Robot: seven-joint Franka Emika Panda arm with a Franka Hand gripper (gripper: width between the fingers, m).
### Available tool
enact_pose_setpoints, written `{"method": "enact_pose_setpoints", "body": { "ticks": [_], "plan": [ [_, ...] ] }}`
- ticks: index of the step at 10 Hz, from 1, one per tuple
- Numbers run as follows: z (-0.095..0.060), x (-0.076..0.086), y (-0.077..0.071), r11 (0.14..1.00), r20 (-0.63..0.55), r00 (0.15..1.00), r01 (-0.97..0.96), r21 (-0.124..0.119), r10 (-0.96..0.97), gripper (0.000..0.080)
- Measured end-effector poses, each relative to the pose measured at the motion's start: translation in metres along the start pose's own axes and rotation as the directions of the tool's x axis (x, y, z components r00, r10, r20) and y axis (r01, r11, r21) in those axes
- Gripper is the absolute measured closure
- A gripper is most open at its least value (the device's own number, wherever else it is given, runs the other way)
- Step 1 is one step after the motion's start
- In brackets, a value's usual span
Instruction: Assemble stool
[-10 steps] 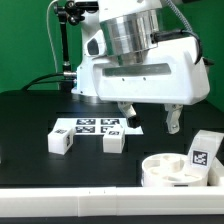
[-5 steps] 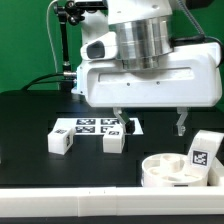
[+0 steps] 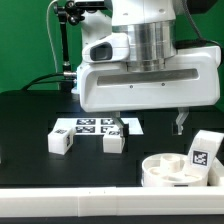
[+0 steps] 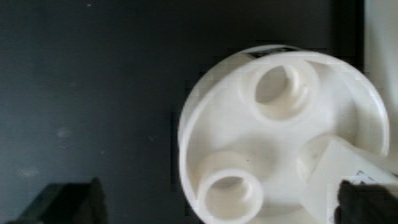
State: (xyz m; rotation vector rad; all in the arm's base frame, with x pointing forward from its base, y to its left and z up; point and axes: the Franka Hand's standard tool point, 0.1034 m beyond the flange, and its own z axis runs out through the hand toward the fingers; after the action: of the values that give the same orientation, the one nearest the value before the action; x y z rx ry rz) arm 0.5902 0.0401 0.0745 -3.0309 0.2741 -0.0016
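Starting at the exterior view's left: the first leg (image 3: 62,141) sits on the black table (image 3: 25,120) in the lower left of the frame, a small white block with its tag facing the camera. Just behind it and a bit toward the exterior view's right is the marker board (image 3: 92,125), lying flat. The second leg (image 3: 113,142) is right at the board's front edge, near the first leg but not touching it. The white rail (image 3: 60,192) runs along the bottom of the frame.

The gripper (image 3: 150,120) fills the middle of the frame and hangs above the table. The jaws are spread wide with nothing between them. One finger is over the board's far end and the other is out toward the exterior view's right.

The seat (image 3: 168,170) is in the lower right corner, lying flat with its recesses up. The third leg (image 3: 203,150) stands at its far right side, tag showing. I can't tell if it's in the seat or just behind it.

In the wrist view, the seat (image 4: 285,140) is below the gripper (image 4: 217,200), with two round recesses showing. One fingertip is over bare table and the other over the third leg. It's all a bit blurry.
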Motion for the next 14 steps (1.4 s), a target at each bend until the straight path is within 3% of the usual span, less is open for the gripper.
{"method": "enact_pose_setpoints", "body": {
  "ticks": [2, 3, 5, 9, 10, 12, 14],
  "plan": [
    [0.01, -0.02, 0.02, 1.0, 0.011, 1.0, -0.023, -0.018, 0.023, 0.015],
    [0.011, -0.029, 0.037, 0.999, 0.024, 0.999, -0.048, -0.025, 0.049, 0.015],
    [0.016, -0.036, 0.066, 0.998, 0.028, 0.998, -0.056, -0.027, 0.056, 0.015],
    [0.016, -0.038, 0.065, 0.999, 0.067, 0.997, -0.037, -0.021, 0.038, 0.015],
    [0.017, -0.047, 0.065, 0.999, 0.15, 0.987, -0.048, -0.016, 0.05, 0.015],
    [0.022, -0.064, 0.073, 0.991, 0.295, 0.946, -0.127, -0.039, 0.133, 0.015],
    [0.029, -0.079, 0.069, 0.987, 0.412, 0.897, -0.153, -0.055, 0.162, 0.015]
  ]
}}
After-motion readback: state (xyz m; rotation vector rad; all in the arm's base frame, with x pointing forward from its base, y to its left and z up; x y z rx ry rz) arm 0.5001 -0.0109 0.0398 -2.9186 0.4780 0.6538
